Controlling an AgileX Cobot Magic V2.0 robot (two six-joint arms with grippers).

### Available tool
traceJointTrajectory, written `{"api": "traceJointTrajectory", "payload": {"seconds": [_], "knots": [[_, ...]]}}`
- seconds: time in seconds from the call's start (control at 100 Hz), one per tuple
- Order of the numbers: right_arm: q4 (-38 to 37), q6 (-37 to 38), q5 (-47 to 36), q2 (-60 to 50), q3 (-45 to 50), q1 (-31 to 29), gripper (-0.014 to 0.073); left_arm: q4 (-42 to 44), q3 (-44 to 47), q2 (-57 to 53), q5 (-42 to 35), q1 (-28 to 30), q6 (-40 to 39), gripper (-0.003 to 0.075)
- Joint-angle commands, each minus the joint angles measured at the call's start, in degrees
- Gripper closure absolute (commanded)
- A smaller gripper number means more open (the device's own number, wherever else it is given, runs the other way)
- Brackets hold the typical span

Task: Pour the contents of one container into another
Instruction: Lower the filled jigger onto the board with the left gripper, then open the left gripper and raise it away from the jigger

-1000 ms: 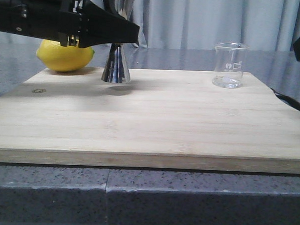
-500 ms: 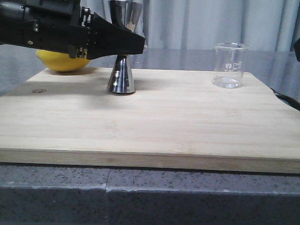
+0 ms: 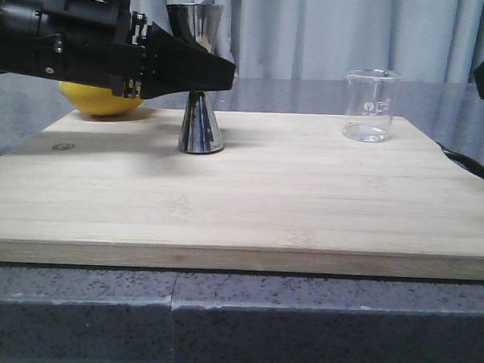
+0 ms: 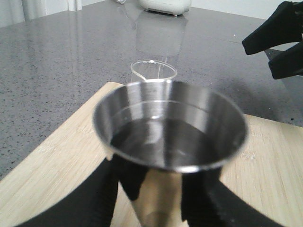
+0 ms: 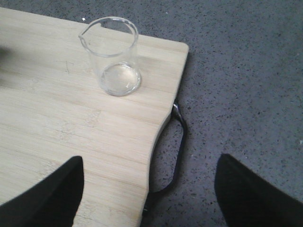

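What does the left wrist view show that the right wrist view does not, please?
Only the left wrist view shows the shiny steel hourglass-shaped jigger, gripped at its waist by the left hand. Only the right wrist view shows the black loop handle at the board's edge; both show the right hand open, holding nothing. Both show the small clear glass beaker standing upright on the pale wooden cutting board over the grey speckled counter.

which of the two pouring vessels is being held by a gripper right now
The steel jigger: the left gripper has its jaws clamped on its narrow waist, its base on the wooden board. The glass beaker stands free near the board's far right corner, untouched.
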Motion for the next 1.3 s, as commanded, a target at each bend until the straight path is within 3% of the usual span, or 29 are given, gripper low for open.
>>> {"api": "traceJointTrajectory", "payload": {"seconds": [0.0, 0.14, 0.4, 0.61, 0.78, 1.04, 1.29], "knots": [[-1.1, 0.0, -3.7, -0.9, -1.7, 0.1, 0.0073, -4.1, -1.5, -2.4, 6.1, -0.7, 0.1, 0.0370], [-1.1, 0.0, -4.0, -0.9, -1.7, 0.1, 0.0073, -4.0, -1.5, -2.4, 6.1, -0.7, 0.1, 0.0313], [-1.1, 0.0, -4.8, -0.9, -1.7, 0.1, 0.0073, -3.6, -1.5, -2.6, 6.1, -0.7, -1.0, 0.0120], [-1.1, 0.0, -5.5, -0.9, -1.7, 0.1, 0.0073, 1.3, -1.5, -6.3, 5.3, -0.7, -4.1, 0.0108], [-1.1, 0.0, -5.5, -0.9, -1.7, 0.1, 0.0073, 7.7, -1.5, -11.5, -3.3, -0.7, -8.6, 0.0108], [-1.1, 0.0, -0.1, -0.9, -3.4, 0.1, 0.0073, 28.2, -1.5, -21.1, -13.6, -0.7, -26.0, 0.0109], [-0.2, 0.0, 13.3, -0.9, -9.3, 0.1, 0.0073, 49.4, -1.5, -31.6, -20.3, -0.7, -51.9, 0.0110]]}}
